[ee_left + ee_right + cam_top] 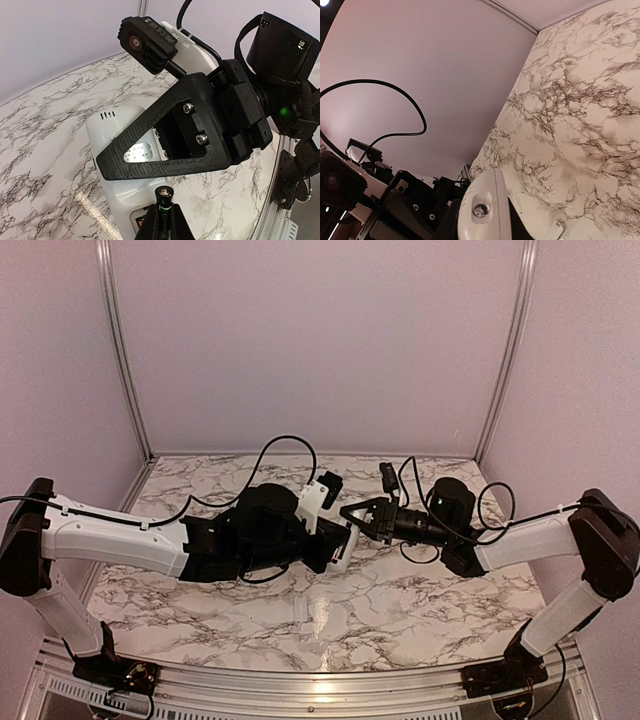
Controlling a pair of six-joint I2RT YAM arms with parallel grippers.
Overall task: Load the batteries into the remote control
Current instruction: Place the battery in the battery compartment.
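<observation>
Battery in left gripper; remote in right gripper

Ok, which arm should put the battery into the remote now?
Left. The left gripper is shut on a dark battery, with its tip right by the remote. The right gripper is busy, shut on the remote itself, so it looks best left as the holder.
</observation>
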